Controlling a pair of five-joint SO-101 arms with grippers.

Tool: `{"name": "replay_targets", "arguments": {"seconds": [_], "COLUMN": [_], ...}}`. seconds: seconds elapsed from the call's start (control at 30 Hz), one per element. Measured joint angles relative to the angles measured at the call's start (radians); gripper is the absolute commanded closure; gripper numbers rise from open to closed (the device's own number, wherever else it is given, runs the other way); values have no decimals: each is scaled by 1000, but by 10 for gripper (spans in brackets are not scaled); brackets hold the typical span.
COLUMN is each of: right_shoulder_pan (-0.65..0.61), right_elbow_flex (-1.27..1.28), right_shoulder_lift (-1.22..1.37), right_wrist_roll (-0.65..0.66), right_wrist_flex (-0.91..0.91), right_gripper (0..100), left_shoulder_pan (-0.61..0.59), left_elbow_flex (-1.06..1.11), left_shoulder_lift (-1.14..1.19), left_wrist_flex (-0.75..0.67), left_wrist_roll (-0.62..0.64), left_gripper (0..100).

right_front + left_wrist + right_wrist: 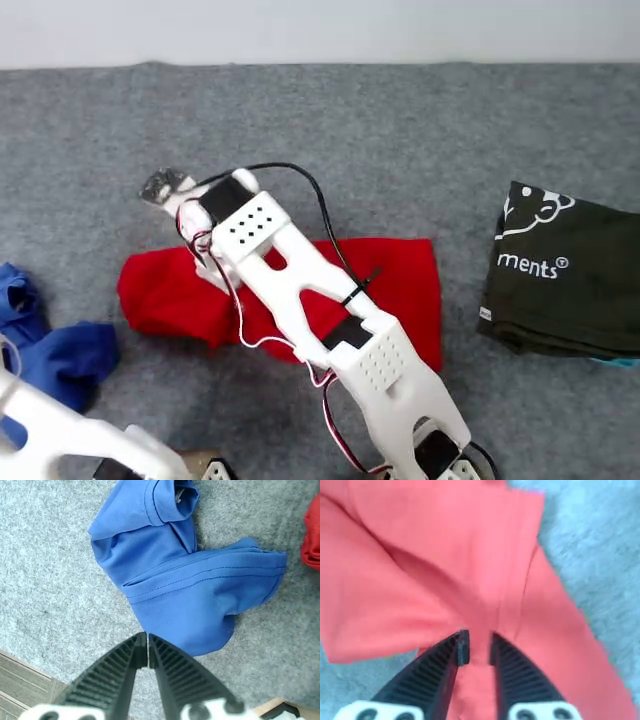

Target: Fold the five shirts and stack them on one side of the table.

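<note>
Right claw (476, 647): holding nothing, its tips slightly apart, reaching over the shirt's left end.
Grey table (400, 130): carrying everything.
Red shirt (400, 280): lying mid-table, partly flattened, apparently being folded.
Dark shirt (560, 290): sitting folded at the right edge, likely starting the stack.
Blue shirt (200, 595): lying crumpled at the left.
Left claw (148, 645): hanging pressed together, empty, just beside the blue shirt.
Handling note: the fold is probably wanting a low, straight carry, hem taut, edges meeting squarely.
</note>
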Motion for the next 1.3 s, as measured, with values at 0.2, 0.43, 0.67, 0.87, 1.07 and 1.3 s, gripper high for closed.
{"name": "replay_targets", "arguments": {"seconds": [0.2,0.43,0.67,0.87,1.07,1.3], "right_shoulder_pan": [46,34,-78,-236,-390,-470], "right_elbow_flex": [-75,-186,32,244,295,295], "right_shoulder_lift": [92,97,-21,-144,-161,-161], "right_wrist_roll": [0,0,0,0,0,0], "right_wrist_flex": [-49,15,15,15,15,15], "right_gripper": [987,988,974,772,762,772], "left_shoulder_pan": [0,0,0,0,0,0], "left_elbow_flex": [0,0,0,0,0,0], "left_shoulder_lift": [0,0,0,0,0,0], "left_wrist_flex": [0,0,0,0,0,0], "left_wrist_roll": [0,0,0,0,0,0], "left_gripper": [985,985,985,985,985,985]}}
